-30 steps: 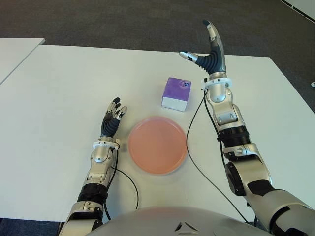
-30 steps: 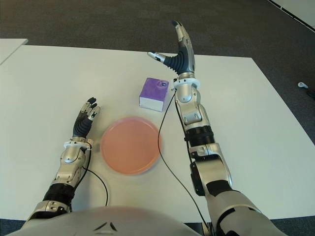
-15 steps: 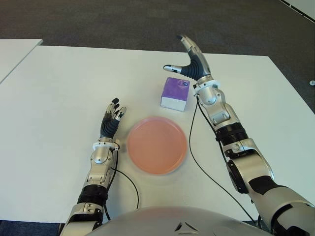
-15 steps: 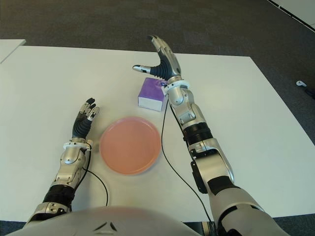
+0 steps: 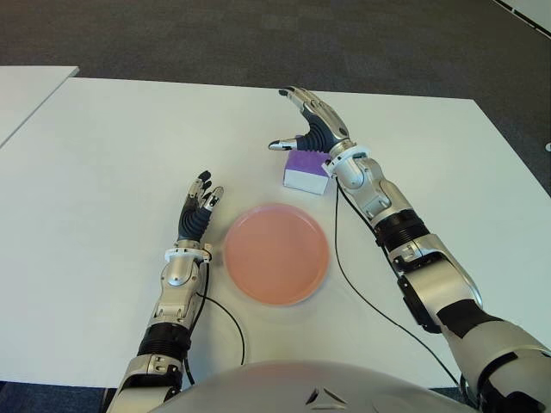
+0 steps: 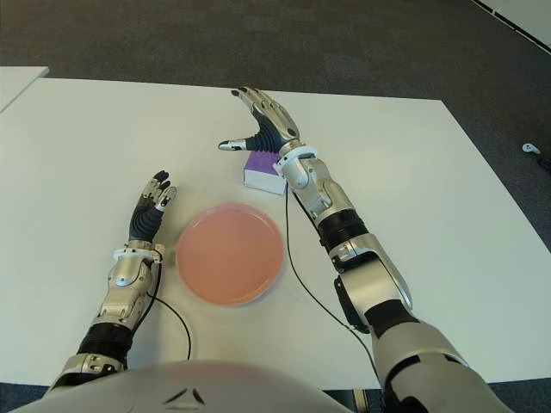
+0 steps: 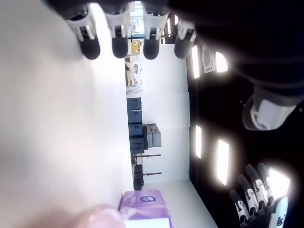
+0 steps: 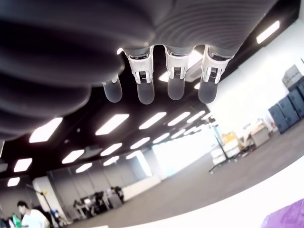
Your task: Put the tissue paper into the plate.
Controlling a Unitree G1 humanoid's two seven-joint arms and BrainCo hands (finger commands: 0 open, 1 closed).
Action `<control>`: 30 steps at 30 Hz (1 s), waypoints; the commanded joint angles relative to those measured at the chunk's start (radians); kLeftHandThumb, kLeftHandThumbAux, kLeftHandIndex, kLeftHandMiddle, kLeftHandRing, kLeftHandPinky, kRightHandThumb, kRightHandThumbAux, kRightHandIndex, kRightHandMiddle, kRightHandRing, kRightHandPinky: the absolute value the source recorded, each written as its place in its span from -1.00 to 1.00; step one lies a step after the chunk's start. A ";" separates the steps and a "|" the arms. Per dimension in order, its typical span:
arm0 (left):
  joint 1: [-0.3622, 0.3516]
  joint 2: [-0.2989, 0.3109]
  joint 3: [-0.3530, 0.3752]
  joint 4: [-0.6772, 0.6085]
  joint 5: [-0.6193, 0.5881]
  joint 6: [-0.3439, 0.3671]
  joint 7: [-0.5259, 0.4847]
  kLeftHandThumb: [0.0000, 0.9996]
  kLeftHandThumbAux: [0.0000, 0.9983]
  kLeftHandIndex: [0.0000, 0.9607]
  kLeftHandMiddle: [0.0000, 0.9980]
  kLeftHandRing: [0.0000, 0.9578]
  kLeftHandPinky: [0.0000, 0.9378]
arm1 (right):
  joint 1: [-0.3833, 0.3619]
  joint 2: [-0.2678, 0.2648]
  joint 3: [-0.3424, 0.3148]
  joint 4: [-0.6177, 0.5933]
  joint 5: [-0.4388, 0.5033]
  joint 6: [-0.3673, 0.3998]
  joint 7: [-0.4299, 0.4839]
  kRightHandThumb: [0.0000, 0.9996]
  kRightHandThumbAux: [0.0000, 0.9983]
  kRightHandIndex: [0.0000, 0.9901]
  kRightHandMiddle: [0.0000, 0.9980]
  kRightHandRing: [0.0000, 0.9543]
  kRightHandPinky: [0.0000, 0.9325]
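A white table point(image 5: 103, 155) is filling most of the view, dark grey carpet point(image 5: 258, 39) is stretching beyond it, and another white table point(image 5: 21, 90) is standing beside. Ceiling light strips point(image 8: 111, 124) are glowing overhead.

Right hand point(image 5: 312, 129): lowered from an upright, raised pose beyond and to the right of the tissue pack point(image 5: 305, 172); now tipped forward and down, palm facing downward, directly over the pack's far top edge. Position shifted toward the robot's left. Fingers point(image 5: 300, 97) spread and extended as before but now pointing away and leftward rather than upward; thumb reaches out past the pack's left side. Contact with the pack cannot be told. Right forearm point(image 5: 376, 203): angled lower and further leftward than a second ago.
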 commanded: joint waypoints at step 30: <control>-0.003 -0.002 0.013 0.100 -0.006 -0.018 0.004 -1.00 -0.22 -1.00 -1.00 -1.00 -1.00 | -0.067 -0.062 0.075 0.176 -0.099 -0.012 0.033 -0.67 -0.13 -1.00 -1.00 -1.00 -1.00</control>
